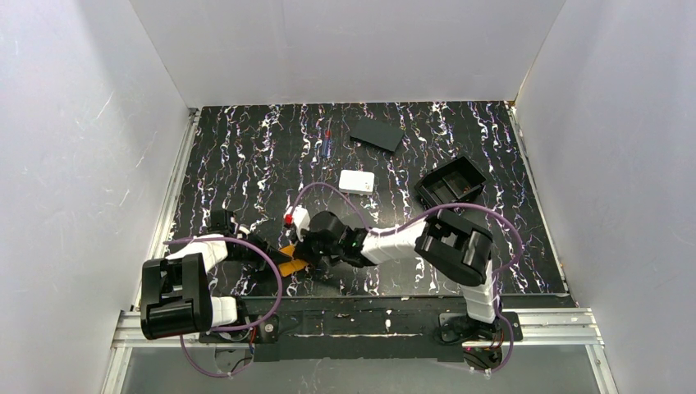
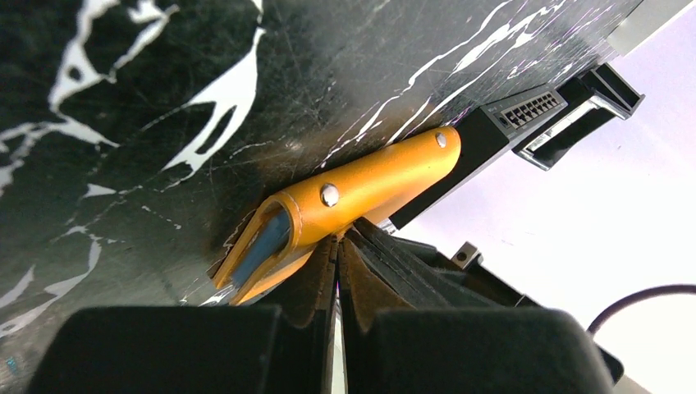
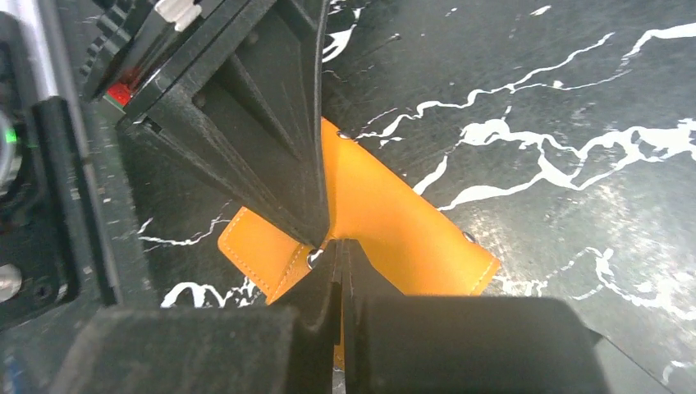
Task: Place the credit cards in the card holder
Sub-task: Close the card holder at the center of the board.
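Left wrist shows the card holder (image 2: 369, 182), blue-grey lining visible, pinched by tightly closed left gripper (image 2: 336, 245) and right gripper (image 3: 337, 246).

Left arm (image 1: 176, 295), right arm (image 1: 460, 246): bulky black joint housings with white links between them. A thin purple cable (image 1: 280, 283) loops along each. Left claw (image 2: 336, 243) and right claw (image 3: 336, 245): matte black, wedge-shaped fingers with ribbed flanks.

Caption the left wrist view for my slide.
Left end effector shut on the orange card holder, marbled table behind.
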Controlling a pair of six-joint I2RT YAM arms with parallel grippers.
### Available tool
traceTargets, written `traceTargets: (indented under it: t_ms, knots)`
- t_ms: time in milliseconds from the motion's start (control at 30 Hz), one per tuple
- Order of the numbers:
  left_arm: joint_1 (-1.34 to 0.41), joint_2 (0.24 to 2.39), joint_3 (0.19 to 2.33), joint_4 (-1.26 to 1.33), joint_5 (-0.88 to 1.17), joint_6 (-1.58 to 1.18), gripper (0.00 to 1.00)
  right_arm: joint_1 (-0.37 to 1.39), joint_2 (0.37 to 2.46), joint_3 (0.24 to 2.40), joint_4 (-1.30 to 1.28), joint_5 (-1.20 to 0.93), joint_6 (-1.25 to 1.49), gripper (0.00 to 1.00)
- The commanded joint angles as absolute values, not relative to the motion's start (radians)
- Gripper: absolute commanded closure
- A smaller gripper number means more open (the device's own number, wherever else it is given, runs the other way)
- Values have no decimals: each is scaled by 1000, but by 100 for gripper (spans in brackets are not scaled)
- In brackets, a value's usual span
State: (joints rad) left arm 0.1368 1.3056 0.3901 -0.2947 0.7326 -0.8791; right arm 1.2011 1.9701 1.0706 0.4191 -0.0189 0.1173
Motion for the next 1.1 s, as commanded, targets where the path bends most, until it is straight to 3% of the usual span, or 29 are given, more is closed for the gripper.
traceTargets:
  t_ms: [0,200,367,533,567,600,700,833,967,1067]
  knots:
    - [137,1301,436,-365,725,-860,100,1127,2047,1034,261,-350,200,99]
    - [165,1314,457,-385,740,-843,97,1045,2076,1049,323,-580,367,99]
    - [175,1327,476,-385,759,-835,85,1016,2094,1021,412,-642,503,99]
    - [175,1331,452,-377,751,-824,86,1002,2085,1046,441,-640,585,98]
    - [175,1332,444,-374,751,-818,86,1003,2062,1099,344,-605,548,78]
    - [175,1325,445,-367,756,-818,86,1004,2003,1168,204,-535,472,65]
    - [174,1283,482,-411,756,-798,80,1011,1919,1277,-21,-469,342,57]
    - [174,1187,518,-465,733,-770,67,1020,1848,1285,-73,-454,322,51]
    - [173,1150,568,-537,748,-725,62,1060,1844,1205,38,-487,367,53]
    - [173,1152,561,-528,763,-726,62,1060,1875,1172,158,-534,457,71]
